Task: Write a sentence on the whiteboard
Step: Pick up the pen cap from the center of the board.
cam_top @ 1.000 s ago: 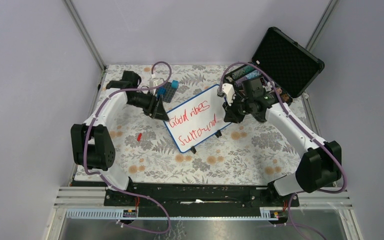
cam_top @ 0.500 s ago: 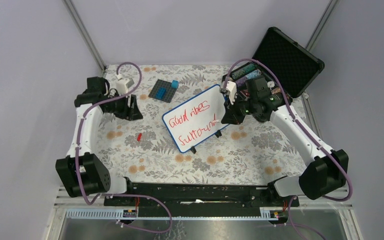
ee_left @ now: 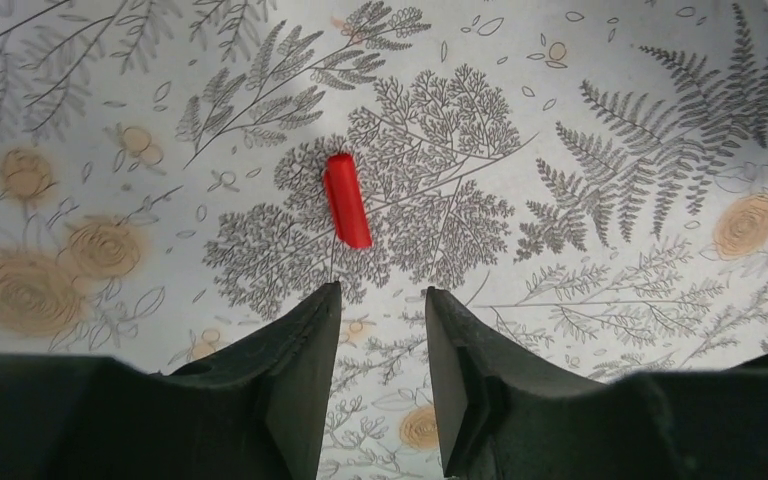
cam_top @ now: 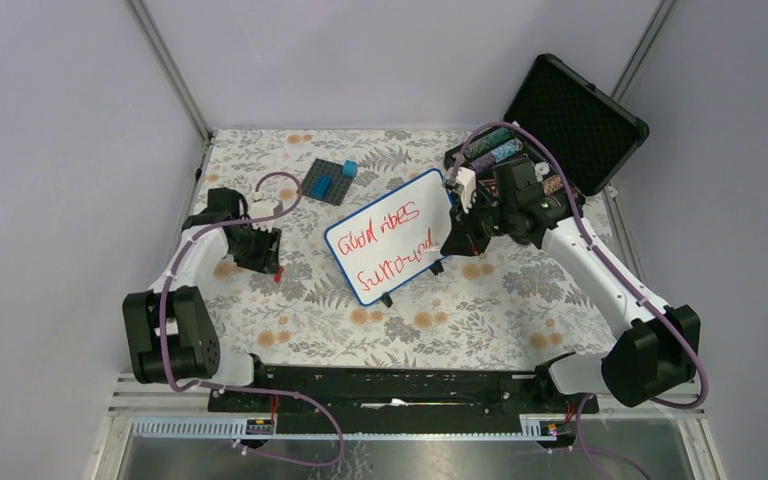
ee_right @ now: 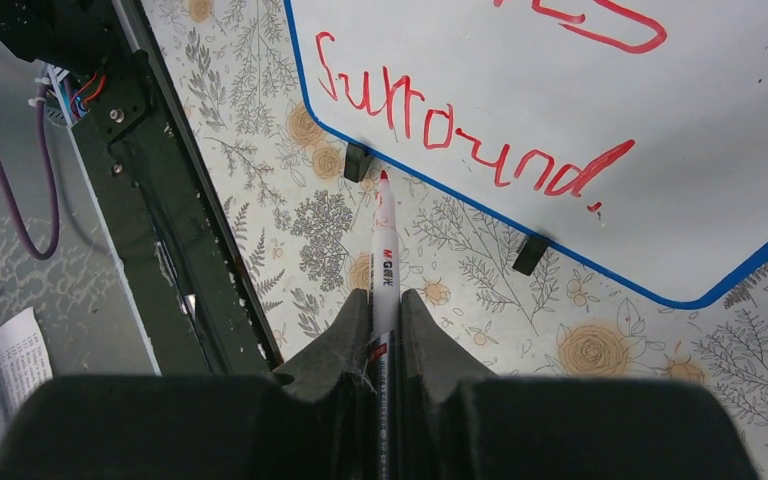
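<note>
Whiteboard (cam_top: 422, 195) shows red words (cam_top: 380, 226); at its 3 o'clock my right gripper (ee_right: 384, 298) squeezes a marker (ee_right: 384, 250), at 9 o'clock my left gripper (ee_left: 382, 295) spreads its fingers near a red cap (ee_left: 347, 200)

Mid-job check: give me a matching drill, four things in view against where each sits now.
Things: 1 small red plastic cap; 2 white red-tipped marker; 3 blue-rimmed white whiteboard; 4 black hard case.
Places: A clamped in the right gripper; B open, far right; C on the floral cloth before the left gripper; D mid-table on black feet.
Pairs: 1-C, 2-A, 3-D, 4-B.
</note>
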`<act>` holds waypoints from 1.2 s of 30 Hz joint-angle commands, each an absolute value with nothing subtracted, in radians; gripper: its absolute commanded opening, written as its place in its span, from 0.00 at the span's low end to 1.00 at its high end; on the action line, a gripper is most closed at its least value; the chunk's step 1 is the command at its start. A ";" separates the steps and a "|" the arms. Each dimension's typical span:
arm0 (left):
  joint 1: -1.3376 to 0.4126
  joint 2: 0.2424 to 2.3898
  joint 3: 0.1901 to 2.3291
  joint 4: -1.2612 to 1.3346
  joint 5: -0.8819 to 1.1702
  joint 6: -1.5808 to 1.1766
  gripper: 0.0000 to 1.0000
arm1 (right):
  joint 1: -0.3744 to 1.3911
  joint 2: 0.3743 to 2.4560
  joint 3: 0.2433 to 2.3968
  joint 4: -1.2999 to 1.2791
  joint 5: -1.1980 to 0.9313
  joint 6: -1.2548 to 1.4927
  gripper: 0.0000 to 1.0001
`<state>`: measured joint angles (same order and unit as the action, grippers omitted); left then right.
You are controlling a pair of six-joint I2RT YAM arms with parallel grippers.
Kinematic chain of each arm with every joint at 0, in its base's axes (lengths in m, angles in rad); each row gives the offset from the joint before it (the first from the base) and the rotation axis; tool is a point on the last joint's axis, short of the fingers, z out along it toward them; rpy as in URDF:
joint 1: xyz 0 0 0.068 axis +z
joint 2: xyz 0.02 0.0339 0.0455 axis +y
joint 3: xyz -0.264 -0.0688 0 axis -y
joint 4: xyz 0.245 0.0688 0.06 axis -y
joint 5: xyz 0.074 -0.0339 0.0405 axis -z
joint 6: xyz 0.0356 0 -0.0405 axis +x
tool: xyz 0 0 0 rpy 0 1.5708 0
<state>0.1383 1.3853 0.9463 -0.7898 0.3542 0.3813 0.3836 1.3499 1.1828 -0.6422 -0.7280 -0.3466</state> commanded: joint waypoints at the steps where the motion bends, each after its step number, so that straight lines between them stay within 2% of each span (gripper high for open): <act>1: 0.085 1.438 0.919 -0.667 0.290 0.349 0.43 | 0.379 1.300 1.172 -0.609 -0.754 -0.310 0.00; 22: 0.044 1.601 0.856 -0.512 0.168 0.327 0.42 | 0.379 1.303 1.173 -0.576 -0.727 -0.280 0.00; 27: 0.044 1.642 0.881 -0.520 0.151 0.331 0.29 | 0.380 1.318 1.182 -0.578 -0.726 -0.290 0.00; 34: 0.055 1.624 0.951 -0.591 0.174 0.336 0.00 | 0.379 1.338 1.199 -0.577 -0.738 -0.290 0.00; 36: 0.063 1.607 0.993 -0.633 0.195 0.343 0.00 | 0.379 1.341 1.202 -0.576 -0.742 -0.289 0.00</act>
<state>0.0471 1.6077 0.9199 -0.5838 0.1761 0.3252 0.3836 1.3327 1.1652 -0.5926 -0.7246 -0.2905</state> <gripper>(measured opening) 0.046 0.155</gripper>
